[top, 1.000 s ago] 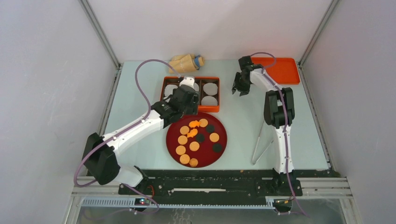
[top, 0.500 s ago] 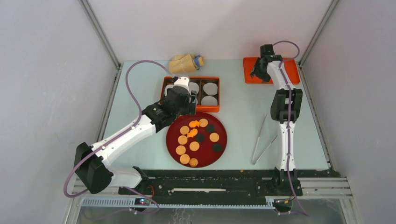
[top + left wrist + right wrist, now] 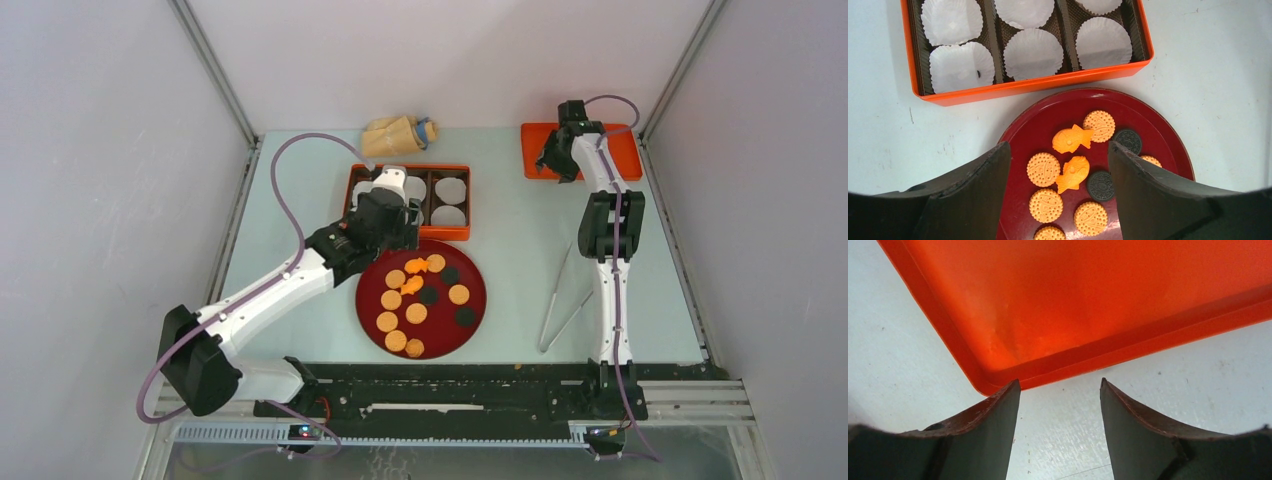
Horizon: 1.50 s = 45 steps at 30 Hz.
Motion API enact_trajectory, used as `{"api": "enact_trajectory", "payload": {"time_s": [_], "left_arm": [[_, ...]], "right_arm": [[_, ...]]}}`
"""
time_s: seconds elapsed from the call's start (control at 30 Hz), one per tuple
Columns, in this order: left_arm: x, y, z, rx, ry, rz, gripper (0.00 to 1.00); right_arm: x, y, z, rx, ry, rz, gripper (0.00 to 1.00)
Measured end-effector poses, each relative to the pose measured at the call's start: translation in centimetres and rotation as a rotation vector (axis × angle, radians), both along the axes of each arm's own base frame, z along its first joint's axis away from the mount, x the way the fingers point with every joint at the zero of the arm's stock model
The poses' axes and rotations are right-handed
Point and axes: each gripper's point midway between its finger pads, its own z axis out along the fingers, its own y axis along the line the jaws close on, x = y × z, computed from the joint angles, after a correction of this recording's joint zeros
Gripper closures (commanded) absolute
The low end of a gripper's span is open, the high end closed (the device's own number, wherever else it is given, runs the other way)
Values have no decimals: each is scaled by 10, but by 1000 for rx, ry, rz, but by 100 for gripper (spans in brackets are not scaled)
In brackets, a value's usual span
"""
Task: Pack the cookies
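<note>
The cookies [image 3: 425, 291] lie on a dark red plate [image 3: 478, 318]: tan round discs [image 3: 1043, 169], black discs [image 3: 1100, 186] and two bright orange fish-like pieces [image 3: 1071, 139]. An orange box [image 3: 458, 234] with white paper liners [image 3: 1033, 52] stands just behind the plate; the liners that show are empty. My left gripper [image 3: 392, 228] hangs open and empty above the plate's far left edge, and in the left wrist view [image 3: 1058, 147] several cookies show between its fingers. My right gripper [image 3: 553, 163] is open and empty at the near left corner of an orange tray [image 3: 1098, 300].
The orange tray [image 3: 612, 150] sits at the far right of the table. Metal tongs [image 3: 562, 300] lie to the right of the plate by the right arm. A tan bag [image 3: 395, 133] lies behind the box. Grey walls close in both sides.
My right gripper has swung from the middle back of the table right to the orange tray's corner. My left arm has shifted a little left. Both grippers stay open.
</note>
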Motion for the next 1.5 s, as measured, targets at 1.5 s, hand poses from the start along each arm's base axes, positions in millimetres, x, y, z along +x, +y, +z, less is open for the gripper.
{"api": "enact_trajectory", "payload": {"time_s": [1.5], "left_arm": [[-8,-17,-3,-33,33,-104,23]], "right_arm": [[-178,106,-3,-102,262,307,33]]}}
